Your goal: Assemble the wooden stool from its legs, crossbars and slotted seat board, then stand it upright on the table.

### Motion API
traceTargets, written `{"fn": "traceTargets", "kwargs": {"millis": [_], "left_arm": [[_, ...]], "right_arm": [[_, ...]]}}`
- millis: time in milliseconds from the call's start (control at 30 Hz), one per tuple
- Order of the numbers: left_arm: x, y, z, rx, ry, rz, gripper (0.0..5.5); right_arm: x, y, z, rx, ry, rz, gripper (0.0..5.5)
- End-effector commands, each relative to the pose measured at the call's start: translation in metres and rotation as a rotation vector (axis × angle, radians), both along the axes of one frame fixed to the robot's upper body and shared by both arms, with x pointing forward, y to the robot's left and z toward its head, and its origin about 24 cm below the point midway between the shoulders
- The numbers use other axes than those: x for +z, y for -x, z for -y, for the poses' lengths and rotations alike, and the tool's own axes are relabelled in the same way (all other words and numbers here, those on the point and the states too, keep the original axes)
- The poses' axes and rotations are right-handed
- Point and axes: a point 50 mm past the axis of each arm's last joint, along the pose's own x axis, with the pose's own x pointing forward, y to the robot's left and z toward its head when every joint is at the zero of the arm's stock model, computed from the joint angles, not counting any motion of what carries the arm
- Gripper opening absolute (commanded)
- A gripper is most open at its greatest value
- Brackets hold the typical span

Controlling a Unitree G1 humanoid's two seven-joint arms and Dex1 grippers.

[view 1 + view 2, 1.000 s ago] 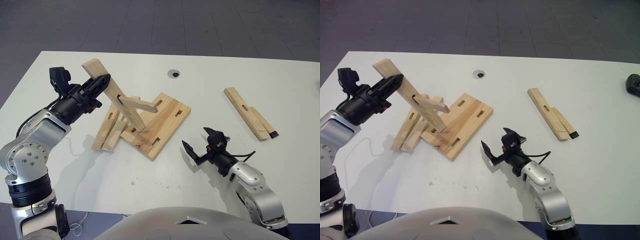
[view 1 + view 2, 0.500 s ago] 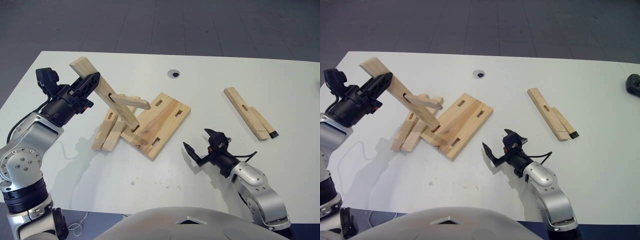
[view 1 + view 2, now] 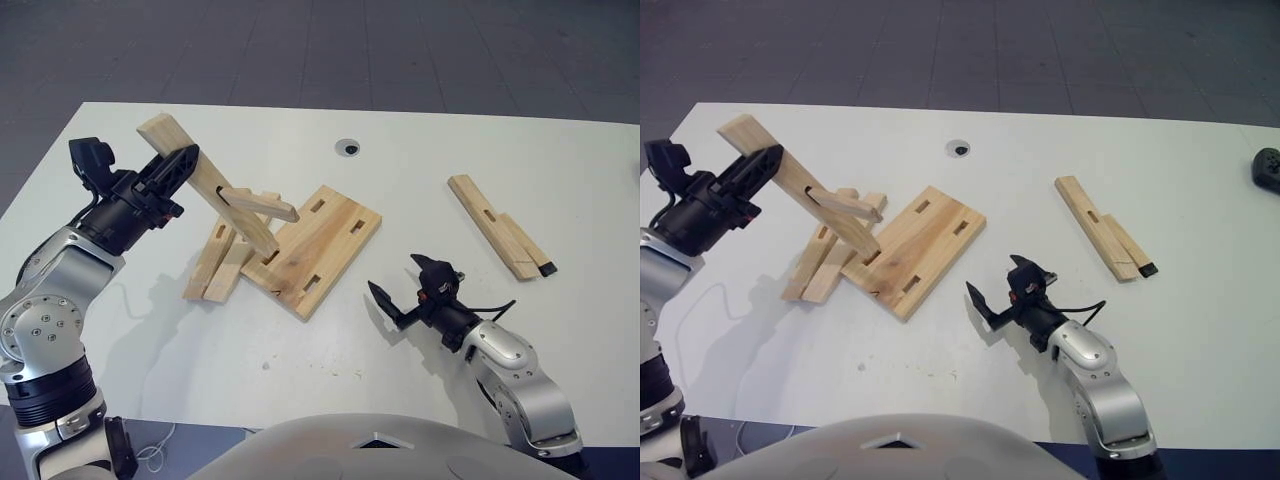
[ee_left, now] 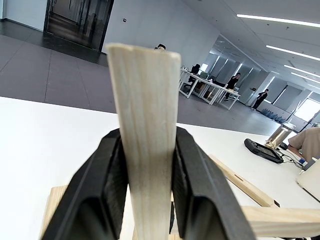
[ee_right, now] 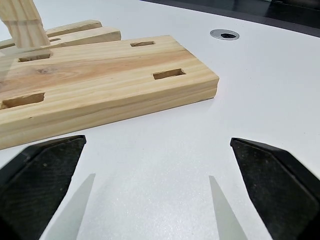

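Nearest, the right gripper (image 3: 393, 274) sits just in front of the seat board (image 3: 320, 245), its jaws spread wide and empty. The board lies flat on the table (image 3: 560, 180), its long axis slanting away to the right. Over its left edge, the left gripper (image 3: 182, 167) clamps a tilted leg (image 3: 214, 187), whose top points up and away to the left.

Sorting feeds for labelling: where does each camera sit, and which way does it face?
Left eye view: head, forward and down over the table; left gripper and right gripper show.
Right eye view: beside it, same scene.
Left wrist view: left wrist, facing along its gripper and the clamped leg.
Right wrist view: right wrist, low, facing the seat board past its open gripper.
Shared: eye and right wrist views show the seat board.
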Motion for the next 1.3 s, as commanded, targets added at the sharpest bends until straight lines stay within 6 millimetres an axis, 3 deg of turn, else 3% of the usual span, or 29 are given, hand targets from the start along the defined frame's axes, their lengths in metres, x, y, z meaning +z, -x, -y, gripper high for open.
{"fn": "traceTargets", "kwargs": {"millis": [33,300,667,1000,1200,1300], "left_arm": [[-0.001,0.003,-0.001,-0.031,-0.049,-0.023,1.05],[-0.008,0.007,0.004,-0.052,-0.048,-0.052,1.05],[-0.007,-0.005,0.008,-0.023,-0.052,-0.017,1.05],[-0.02,0.002,0.009,-0.046,-0.127,-0.065,1.05],[-0.016,0.007,0.009,-0.069,-0.078,-0.048,1.05],[-0.024,0.01,0.014,-0.09,-0.179,-0.066,1.05]], "right_arm": [[-0.002,-0.001,0.002,-0.009,0.006,-0.009,5.4],[-0.002,-0.002,0.002,-0.012,0.011,-0.008,5.4],[-0.002,-0.003,-0.001,-0.007,0.001,-0.006,5.4],[-0.002,-0.005,0.0,-0.013,0.004,0.0,5.4],[-0.002,-0.006,0.002,-0.017,0.01,0.0,5.4],[-0.002,-0.007,0.003,-0.02,0.012,0.004,5.4]]}}
